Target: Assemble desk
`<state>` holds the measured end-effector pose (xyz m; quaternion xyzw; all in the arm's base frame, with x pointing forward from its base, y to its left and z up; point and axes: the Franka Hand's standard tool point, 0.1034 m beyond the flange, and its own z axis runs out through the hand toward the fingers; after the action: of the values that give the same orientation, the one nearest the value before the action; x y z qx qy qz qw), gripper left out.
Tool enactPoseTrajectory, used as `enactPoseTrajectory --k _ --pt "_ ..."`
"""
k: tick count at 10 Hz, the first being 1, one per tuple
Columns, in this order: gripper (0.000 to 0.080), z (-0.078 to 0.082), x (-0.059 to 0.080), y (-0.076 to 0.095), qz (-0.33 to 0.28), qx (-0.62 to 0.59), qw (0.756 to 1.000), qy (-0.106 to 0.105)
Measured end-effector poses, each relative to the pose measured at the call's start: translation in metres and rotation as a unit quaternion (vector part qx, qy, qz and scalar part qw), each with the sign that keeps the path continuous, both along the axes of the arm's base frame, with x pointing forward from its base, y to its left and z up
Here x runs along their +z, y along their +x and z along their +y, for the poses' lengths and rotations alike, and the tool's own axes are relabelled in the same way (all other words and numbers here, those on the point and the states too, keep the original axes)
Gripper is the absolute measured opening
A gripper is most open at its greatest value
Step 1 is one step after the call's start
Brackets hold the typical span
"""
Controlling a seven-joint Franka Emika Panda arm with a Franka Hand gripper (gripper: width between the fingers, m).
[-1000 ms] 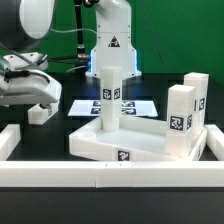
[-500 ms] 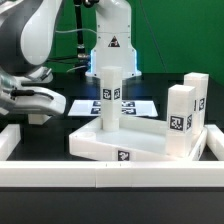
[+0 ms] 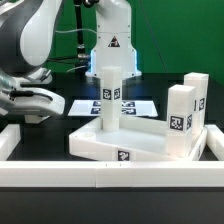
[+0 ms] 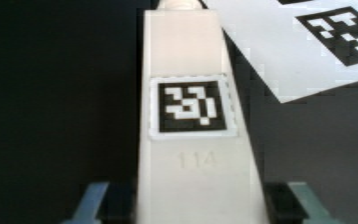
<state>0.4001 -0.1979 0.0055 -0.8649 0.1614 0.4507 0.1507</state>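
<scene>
The desk panel (image 3: pixel 140 146) lies in the middle of the table, white with a raised rim and a small tag on its front edge. One white leg post (image 3: pixel 110 96) stands upright on it. Two more tagged leg posts (image 3: pixel 182 120) stand at its right end in the exterior view. In the wrist view a fourth leg post (image 4: pixel 194 110) with a black-white tag lies on the dark table. My gripper (image 4: pixel 197 202) straddles its near end, with each finger's black pad up against the post. In the exterior view the gripper (image 3: pixel 32 110) is low at the far left.
The marker board (image 3: pixel 135 105) lies behind the panel, and its corner shows in the wrist view (image 4: pixel 309 45). A long low white rail (image 3: pixel 110 177) with L-shaped ends runs along the front. The robot base (image 3: pixel 112 45) stands at the back.
The arm swung and the hand dropped lower at the exterior view's left between one second and half a second ago. The gripper has closed in on the post since.
</scene>
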Motion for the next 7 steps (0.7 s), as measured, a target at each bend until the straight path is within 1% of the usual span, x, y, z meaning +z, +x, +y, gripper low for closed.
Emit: enactPoseTrajectory --k 7 --pt "0.0288 0.0005 0.0012 0.0012 -0.001 0.0 1.0 0.0"
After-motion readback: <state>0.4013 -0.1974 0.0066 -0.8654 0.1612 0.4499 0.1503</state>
